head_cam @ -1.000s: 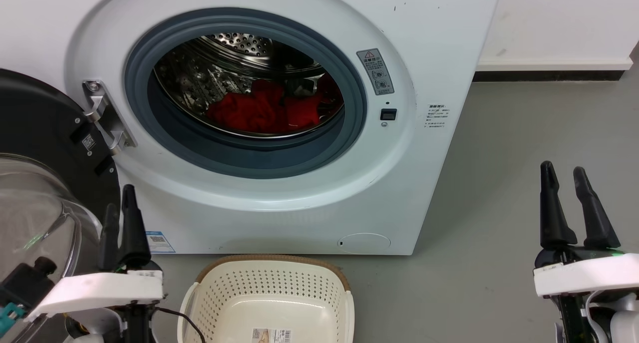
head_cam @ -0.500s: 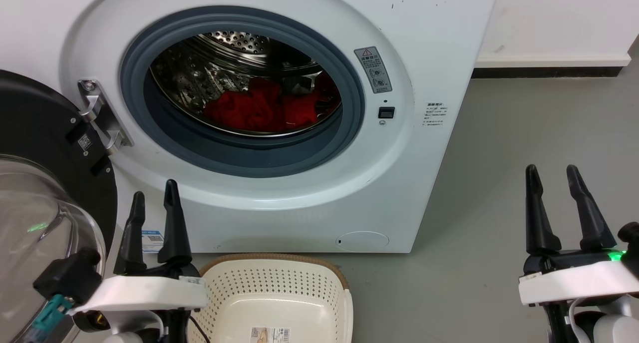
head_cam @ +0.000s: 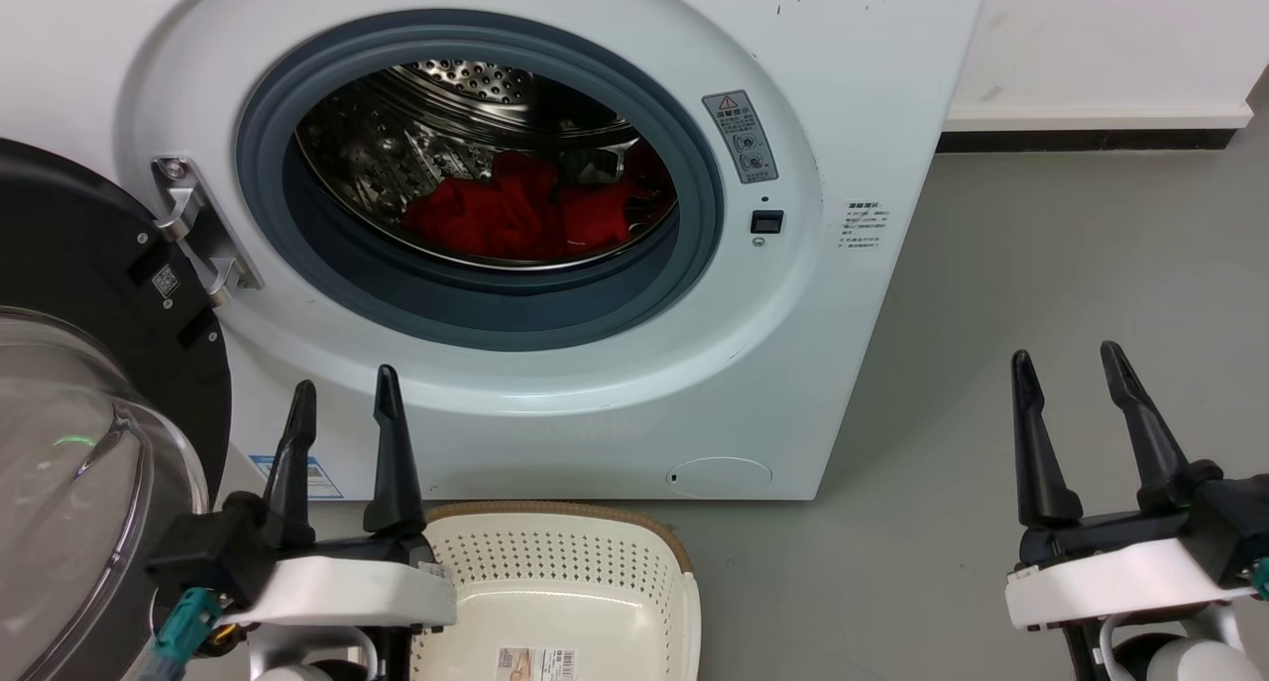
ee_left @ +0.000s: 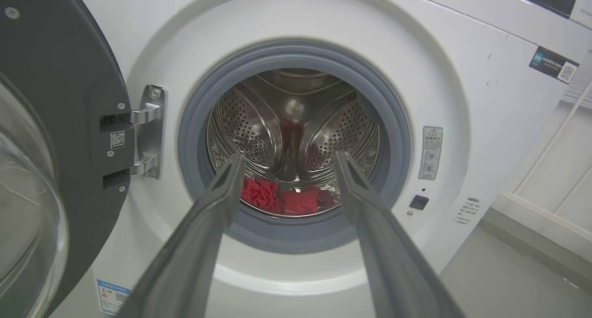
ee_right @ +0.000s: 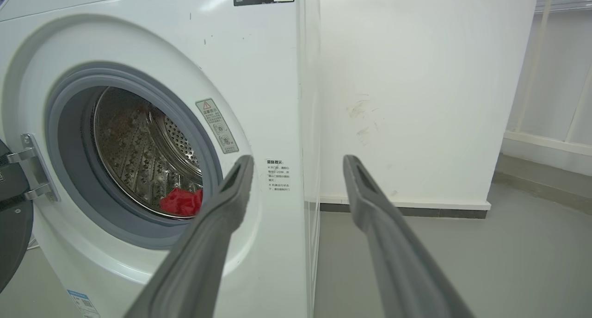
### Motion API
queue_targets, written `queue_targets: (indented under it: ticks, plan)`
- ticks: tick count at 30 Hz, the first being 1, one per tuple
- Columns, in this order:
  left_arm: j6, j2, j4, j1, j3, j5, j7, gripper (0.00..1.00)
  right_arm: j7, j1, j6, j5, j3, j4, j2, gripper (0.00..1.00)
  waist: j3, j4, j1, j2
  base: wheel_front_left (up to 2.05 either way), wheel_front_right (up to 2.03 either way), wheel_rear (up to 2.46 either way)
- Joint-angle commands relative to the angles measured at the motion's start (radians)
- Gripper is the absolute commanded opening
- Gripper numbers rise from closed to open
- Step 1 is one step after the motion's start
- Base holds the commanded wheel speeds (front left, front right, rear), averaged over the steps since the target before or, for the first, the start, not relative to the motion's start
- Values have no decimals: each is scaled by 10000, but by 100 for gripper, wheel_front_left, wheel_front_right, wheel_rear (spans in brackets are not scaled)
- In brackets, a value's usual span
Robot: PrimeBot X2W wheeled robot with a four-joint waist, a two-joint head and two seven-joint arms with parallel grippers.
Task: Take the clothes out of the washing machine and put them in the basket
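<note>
Grey floor (head_cam: 991,364) bears a white front-loading washing machine (head_cam: 843,66); bright red fabric clothes (head_cam: 506,215) stretch crosswise inside it; left gripper (head_cam: 344,381) and right gripper (head_cam: 1064,354) gape empty.

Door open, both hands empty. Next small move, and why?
Probably ease the left hand forward and up into the washing machine toward the clothes. Its wrist view shows it open and lined up with the red pile inside, and the basket below holds no clothes.

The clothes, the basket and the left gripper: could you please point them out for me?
clothes (head_cam: 501,215), head view, middle of the red heap.
basket (head_cam: 555,559), head view, perforated back wall.
left gripper (head_cam: 344,379), head view, midway between its fingertips.
</note>
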Motion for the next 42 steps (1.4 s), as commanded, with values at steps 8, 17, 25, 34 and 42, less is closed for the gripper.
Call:
queue_targets:
  ticks: [8, 17, 25, 34, 42]
  plan:
    - [516, 401, 135, 80, -685, 987, -251, 100, -274, 162, -2, -1014, 125, -8, -41, 100, 25, -34, -1, 0, 0, 0, 0]
    - [1168, 715, 210, 99, -1281, 1736, -423, 100, -440, 213, -2, -1915, 267, -2, -40, 100, 61, -77, -1, 0, 0, 0, 0]
    - [1572, 852, 514, 154, -1581, 2162, -577, 100, -611, 329, -3, -2276, 252, 43, -38, 100, 87, -89, -1, 0, 0, 0, 0]
    - [1205, 495, 790, 370, -1168, 2374, -747, 100, -782, 469, -4, -2244, 230, 394, -33, 100, 92, -94, -1, 0, 0, 0, 0]
    - [536, 182, 1191, 517, -782, 2928, -893, 100, -912, 558, -4, -1928, 25, 1047, -30, 100, 64, -101, -1, 0, 0, 0, 0]
